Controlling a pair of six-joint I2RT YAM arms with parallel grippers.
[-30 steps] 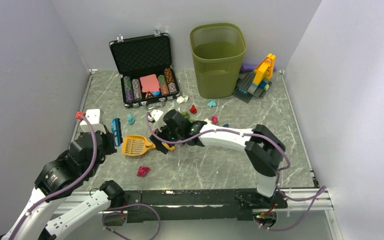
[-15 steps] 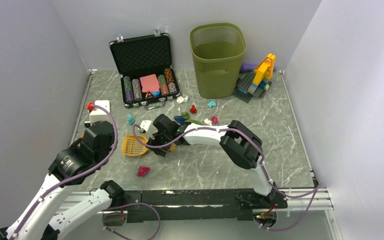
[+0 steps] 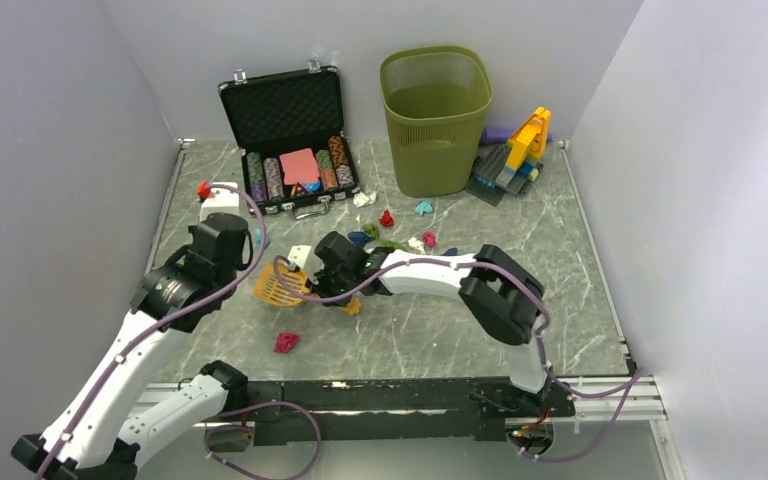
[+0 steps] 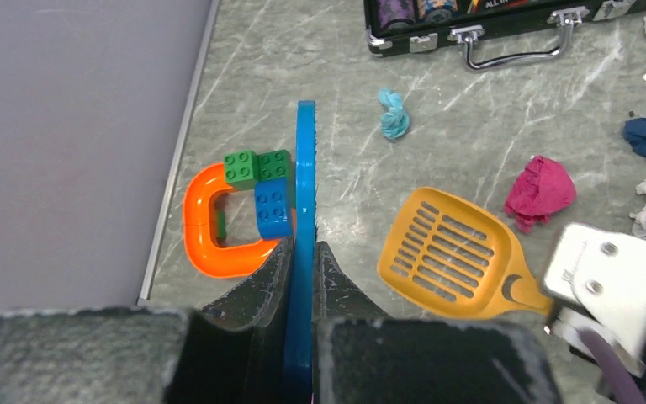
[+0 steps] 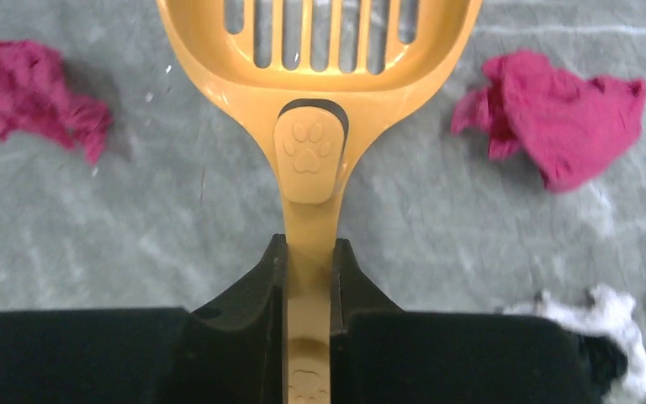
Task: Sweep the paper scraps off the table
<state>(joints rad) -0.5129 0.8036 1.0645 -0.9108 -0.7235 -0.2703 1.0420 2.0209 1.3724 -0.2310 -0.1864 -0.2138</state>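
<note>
The grey-green, white-veined marble table (image 3: pixel 430 330) lies flat before me, strewn with small crumpled paper scraps (image 3: pixel 387 218). A magenta wad (image 3: pixel 286 342) sits alone near my edge. Mid-table, a navy wad (image 3: pixel 358 238), a white wad (image 3: pixel 416 243) and a pink wad (image 3: pixel 429 239) cluster. Farther back lies a teal wad (image 3: pixel 423 208), and a pale-blue wad (image 4: pixel 394 114) sits apart on the left.

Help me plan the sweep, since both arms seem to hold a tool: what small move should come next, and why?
Probably turn the orange slotted scoop, clamped by its handle in the right gripper, so its mouth faces the pink paper wad lying just beside it. The left gripper holds a flat blue tool edge-on, so it could then push that wad in.
</note>
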